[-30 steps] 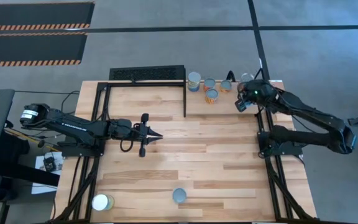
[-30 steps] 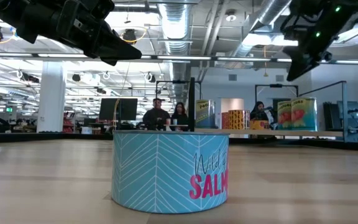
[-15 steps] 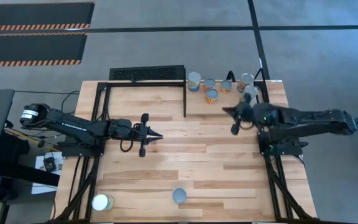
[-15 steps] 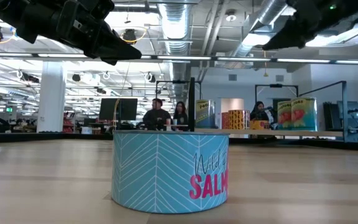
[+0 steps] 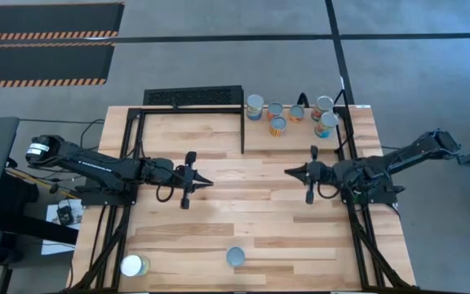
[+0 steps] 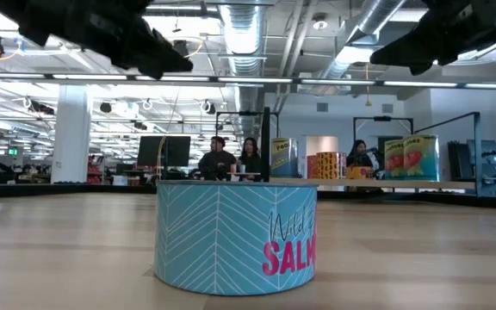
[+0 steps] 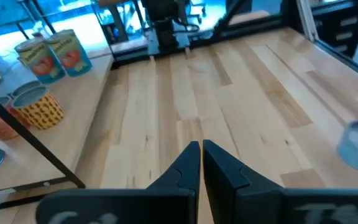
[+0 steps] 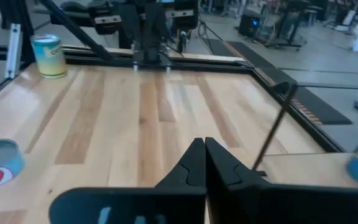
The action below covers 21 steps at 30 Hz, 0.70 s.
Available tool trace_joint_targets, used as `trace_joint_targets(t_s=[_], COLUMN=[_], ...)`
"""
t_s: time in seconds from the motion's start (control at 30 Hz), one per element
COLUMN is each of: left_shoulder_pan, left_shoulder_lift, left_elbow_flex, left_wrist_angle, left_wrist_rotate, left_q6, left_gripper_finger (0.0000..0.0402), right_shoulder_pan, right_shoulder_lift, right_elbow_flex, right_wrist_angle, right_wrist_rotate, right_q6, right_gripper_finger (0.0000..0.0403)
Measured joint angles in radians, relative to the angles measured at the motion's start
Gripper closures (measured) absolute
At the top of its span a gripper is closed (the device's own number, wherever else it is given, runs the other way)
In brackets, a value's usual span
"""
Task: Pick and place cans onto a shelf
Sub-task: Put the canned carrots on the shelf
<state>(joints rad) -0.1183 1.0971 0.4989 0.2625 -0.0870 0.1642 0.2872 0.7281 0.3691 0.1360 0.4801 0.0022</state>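
I have both arms out over the middle of the worktop (image 5: 251,204), facing each other, and neither carries anything: my left end effector (image 5: 209,178) has its fingers pressed together with nothing between them, and my right end effector (image 5: 289,172) is the same, tips closed to a point and empty. By my reckoning most of the job is done, since six cans (image 5: 278,125) stand grouped on the shelf (image 5: 357,122) at the far right corner, close together inside the thin black bars. Two are left on the worktop, both along the near edge: a blue salmon can (image 5: 235,257) around the middle of that edge, and a can with a pale yellow-green label (image 5: 134,265) at the near left corner. Either one looks like my next pick, though nothing shows which. Much is hard to settle. From above I cannot judge how high the shelf board sits over the worktop, and the labels of the shelved cans are too small to read. The lower middle of the level camera's view is filled by the blue can (image 6: 236,236), which hides the worktop behind it and cuts its own lettering short; my arms show there only as dark shapes at the top. People sit in the room beyond, well away from the worktop.
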Motion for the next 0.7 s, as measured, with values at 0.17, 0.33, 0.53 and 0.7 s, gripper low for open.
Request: trace_joint_targets(t_s=[0.17,0.33,0.53,0.7], left_shoulder_pan=[-0.097,-0.221,-0.419,-0.586], left_shoulder_lift=[-0.005,-0.005,0.004,0.029], left_elbow_flex=[0.064,0.131,0.299,0.434], left_wrist_angle=[-0.137,-0.341,-0.741,-0.99], left_wrist_rotate=[-0.066,-0.087,-0.211,-0.246], left_q6=[-0.002,-0.115,-0.422,-0.716], left_gripper_finger=[0.04,0.04,0.04,0.04], right_shoulder_pan=[0.052,0.085,0.107,0.105], right_shoulder_lift=[0.082,0.186,0.292,0.352], right_elbow_flex=[-0.049,-0.053,-0.053,-0.053], right_wrist_angle=[0.134,0.214,0.313,0.36], right_wrist_rotate=[-0.007,-0.007,-0.007,-0.007], right_q6=[0.007,0.032,0.032,0.032], right_gripper_finger=[0.0398,0.0395,0.0394,0.0393])
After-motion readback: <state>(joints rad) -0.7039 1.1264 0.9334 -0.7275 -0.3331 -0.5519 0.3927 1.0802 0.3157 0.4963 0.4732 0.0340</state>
